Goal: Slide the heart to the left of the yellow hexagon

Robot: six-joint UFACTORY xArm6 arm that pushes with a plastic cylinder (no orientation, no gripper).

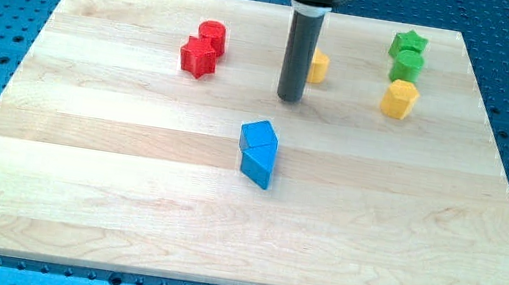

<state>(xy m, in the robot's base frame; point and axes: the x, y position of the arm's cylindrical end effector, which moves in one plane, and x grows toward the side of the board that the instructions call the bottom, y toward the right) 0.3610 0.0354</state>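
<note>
My tip [289,98] rests on the wooden board [76,187], just above the middle. A small yellow block [319,67], partly hidden behind the rod, sits just right of it and toward the view's top; its shape is hard to make out. The yellow hexagon [398,99] lies farther right, apart from that block. The tip touches no block that I can see.
A green star [410,42] and a second green block [408,65] sit just above the yellow hexagon. A red cylinder [213,34] and a red star [198,58] lie at the upper left. Two blue blocks [258,151] touch each other below the tip.
</note>
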